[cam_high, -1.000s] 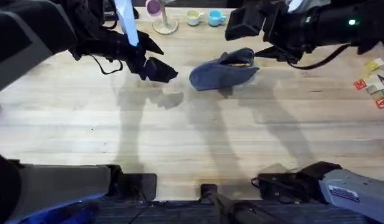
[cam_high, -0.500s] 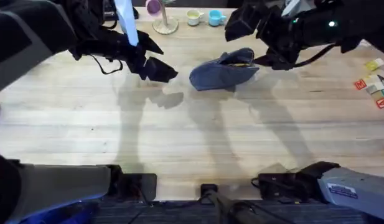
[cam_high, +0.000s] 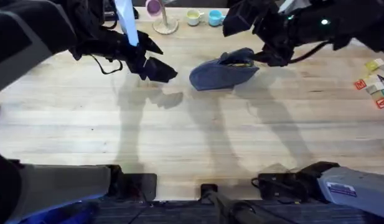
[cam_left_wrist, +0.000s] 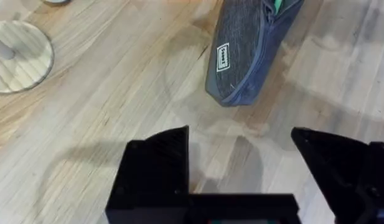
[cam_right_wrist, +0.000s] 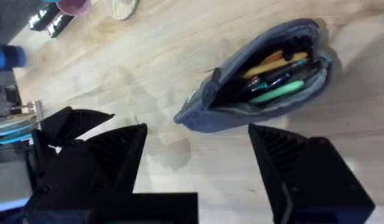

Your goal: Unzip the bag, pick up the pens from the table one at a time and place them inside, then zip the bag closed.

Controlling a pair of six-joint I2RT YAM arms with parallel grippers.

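Now I am hovering my right hand [cam_right_wrist: 198,168] above the bag [cam_high: 224,70], fingers spread wide and holding nothing, while my left hand [cam_left_wrist: 241,180] is waiting just beside the bag's near end, likewise open and empty. The bag is lying on the bench [cam_high: 198,130] toward the far side, between my two hands, its zip gaping along the top. From my right wrist view, the green pen [cam_right_wrist: 282,92] is lying inside the mouth among several other pens, so I am judging that the loading is finished and the closing is what is in hand. To do it well, I am thinking the left hand should be pinning the rounded end nearest it so the soft cloth is not dragging, while the right is finding the small zip pull, which I cannot make out, and drawing it straight along the teeth. The bag is looking grey-blue, soft and slumped, with a small white label [cam_left_wrist: 222,56] on its side. Any pen tip poking out is likely to snag the zip.
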